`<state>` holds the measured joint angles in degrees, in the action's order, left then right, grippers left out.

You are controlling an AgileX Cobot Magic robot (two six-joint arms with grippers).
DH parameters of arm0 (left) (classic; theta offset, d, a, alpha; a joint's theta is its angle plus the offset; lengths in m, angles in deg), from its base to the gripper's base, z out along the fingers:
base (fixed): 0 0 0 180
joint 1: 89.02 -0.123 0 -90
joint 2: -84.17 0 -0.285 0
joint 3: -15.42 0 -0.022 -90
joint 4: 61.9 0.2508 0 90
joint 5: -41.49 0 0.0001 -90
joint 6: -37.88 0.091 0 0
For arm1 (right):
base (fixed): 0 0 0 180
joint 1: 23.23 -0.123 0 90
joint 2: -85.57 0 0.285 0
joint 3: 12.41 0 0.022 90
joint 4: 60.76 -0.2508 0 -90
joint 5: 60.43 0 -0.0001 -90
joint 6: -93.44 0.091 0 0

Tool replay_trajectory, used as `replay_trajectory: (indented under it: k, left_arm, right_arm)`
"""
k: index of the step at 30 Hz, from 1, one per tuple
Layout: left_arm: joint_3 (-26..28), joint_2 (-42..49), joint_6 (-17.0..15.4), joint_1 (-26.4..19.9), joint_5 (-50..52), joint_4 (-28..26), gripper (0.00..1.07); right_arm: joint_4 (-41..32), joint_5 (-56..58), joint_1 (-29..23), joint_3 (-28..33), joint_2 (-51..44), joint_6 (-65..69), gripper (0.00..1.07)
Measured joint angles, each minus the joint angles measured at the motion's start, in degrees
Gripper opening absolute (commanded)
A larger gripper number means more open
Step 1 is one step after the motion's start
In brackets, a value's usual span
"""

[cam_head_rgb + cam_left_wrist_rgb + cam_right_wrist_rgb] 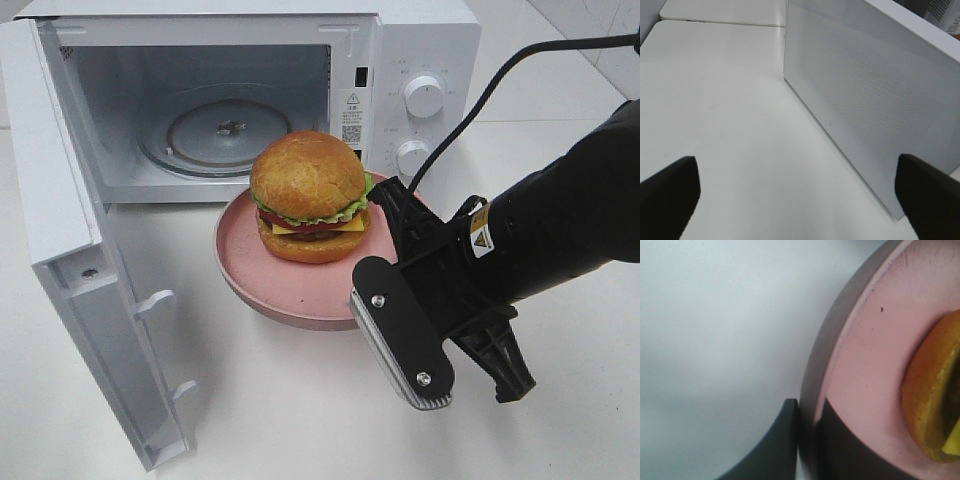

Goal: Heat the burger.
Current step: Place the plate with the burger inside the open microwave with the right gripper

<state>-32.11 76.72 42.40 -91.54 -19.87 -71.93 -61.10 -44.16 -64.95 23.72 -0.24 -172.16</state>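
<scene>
The burger (310,195), with a golden bun, lettuce, tomato and cheese, sits on a round pink plate (255,275) just in front of the open microwave (420,60). My right gripper (386,203) comes in from the right and is shut on the plate's near-right rim. In the right wrist view one finger is outside the rim and one inside, with the gripper (807,440) pinching the plate (875,340) beside the burger (930,410). My left gripper (800,195) is open and empty, facing the outer face of the microwave door (870,100); it is out of the exterior high view.
The microwave door (60,250) swings out to the left, reaching the table's front. Inside the cavity lies the glass turntable (230,135). Two knobs (422,97) are on the right panel. White tabletop (290,400) extends in front of the plate.
</scene>
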Motion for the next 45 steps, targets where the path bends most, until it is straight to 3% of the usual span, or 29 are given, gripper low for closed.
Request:
replay_trajectory:
  k: [32,45]
  left_arm:
    - [0.0,0.0,0.0,0.0,0.0,0.0,0.98]
    - [0.0,0.0,0.0,0.0,0.0,0.0,0.98]
  right_arm:
    - [0.3,-5.0,-0.1,-0.3,1.3,0.7,0.0]
    - [1.3,-4.5,-2.6,-7.9,7.5,4.7,0.0]
